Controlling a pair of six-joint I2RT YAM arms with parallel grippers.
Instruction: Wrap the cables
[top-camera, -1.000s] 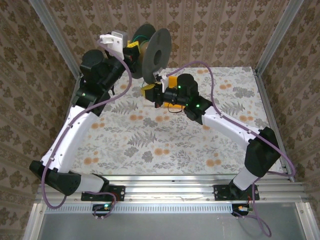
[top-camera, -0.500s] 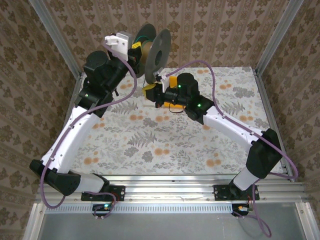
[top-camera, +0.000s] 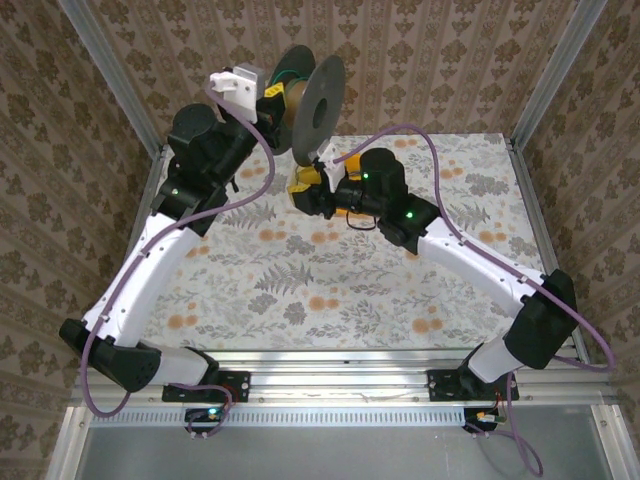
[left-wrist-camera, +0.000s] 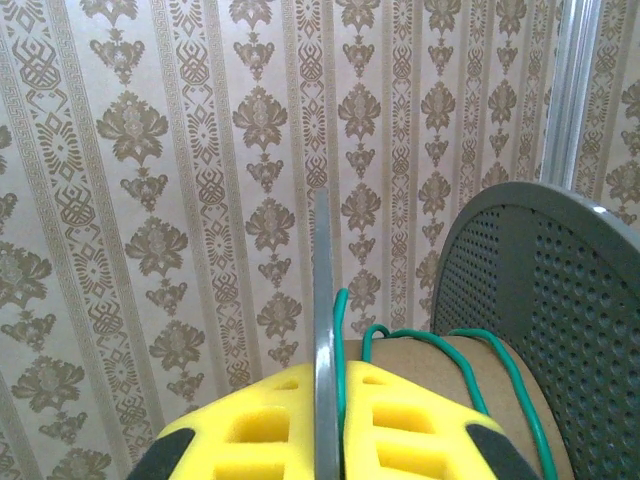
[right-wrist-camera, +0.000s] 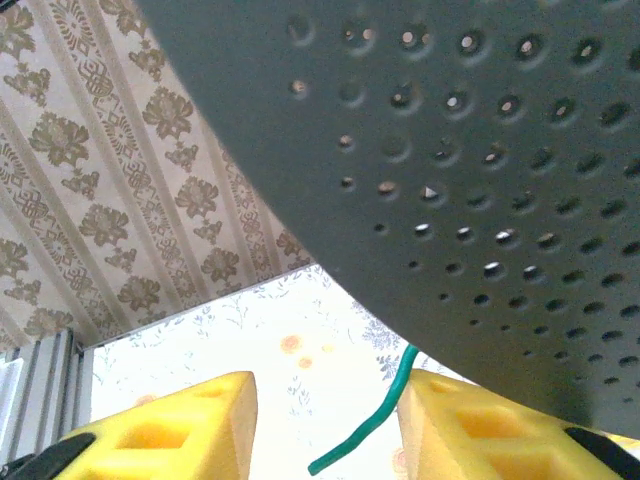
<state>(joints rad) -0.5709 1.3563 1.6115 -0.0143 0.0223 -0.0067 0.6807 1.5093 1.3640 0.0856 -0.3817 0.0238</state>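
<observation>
Top view: the left tool is raised beyond the desk, clamped on the spool, a yellow pad plainly visible by the left disc. A thin green cable is barely visible between the discs. The right tool sits just beneath the spool; its gap is unreadable here.

Left wrist: yellow pads, cut off at the frame bottom, press either side of the spool's thin near disc. The cable loops over the core just right of them.

Right wrist: the right tool is open, pads apart. The cable's loose end hangs between them, near the right pad; contact is unclear. Its upper run hides behind the perforated disc.
</observation>
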